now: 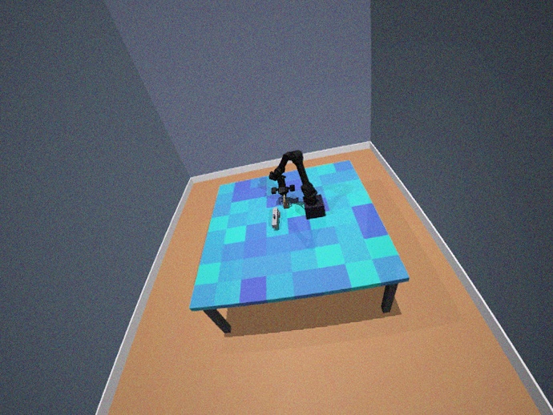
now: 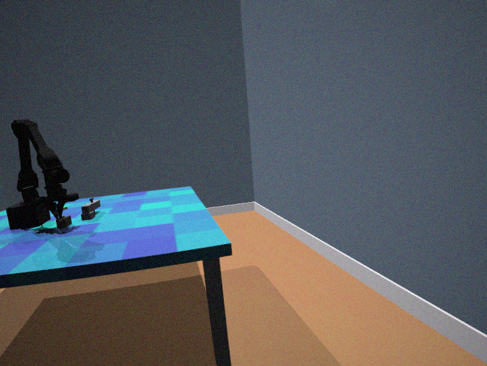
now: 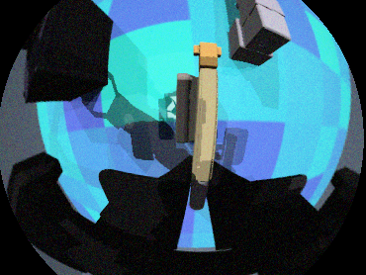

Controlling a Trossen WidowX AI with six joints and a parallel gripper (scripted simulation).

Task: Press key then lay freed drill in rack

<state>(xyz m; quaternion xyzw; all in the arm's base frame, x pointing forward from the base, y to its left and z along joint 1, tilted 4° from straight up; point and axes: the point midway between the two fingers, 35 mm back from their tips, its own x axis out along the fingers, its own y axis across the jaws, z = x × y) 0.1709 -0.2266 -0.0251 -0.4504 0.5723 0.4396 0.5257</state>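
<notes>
My gripper (image 3: 196, 160) (image 2: 59, 217) is shut on the drill near its dark end. The drill (image 3: 208, 109) (image 1: 284, 198) is a long tan bar with an orange crosspiece at its far end. In the wrist view it passes over the right part of the rack (image 3: 183, 109) (image 2: 63, 222), a small brown-grey block, and hides some of it. I cannot tell whether they touch. The pale grey holder (image 3: 269, 25) (image 1: 275, 221) (image 2: 88, 210) stands apart from the drill. The dark key (image 2: 91, 200) stands on top of it.
The black arm base (image 1: 314, 206) (image 2: 28, 216) (image 3: 69, 54) stands near the rack. The holder is at upper right in the wrist view, beyond the drill's orange end. The table edge (image 2: 118, 265) is in the foreground of the exterior view.
</notes>
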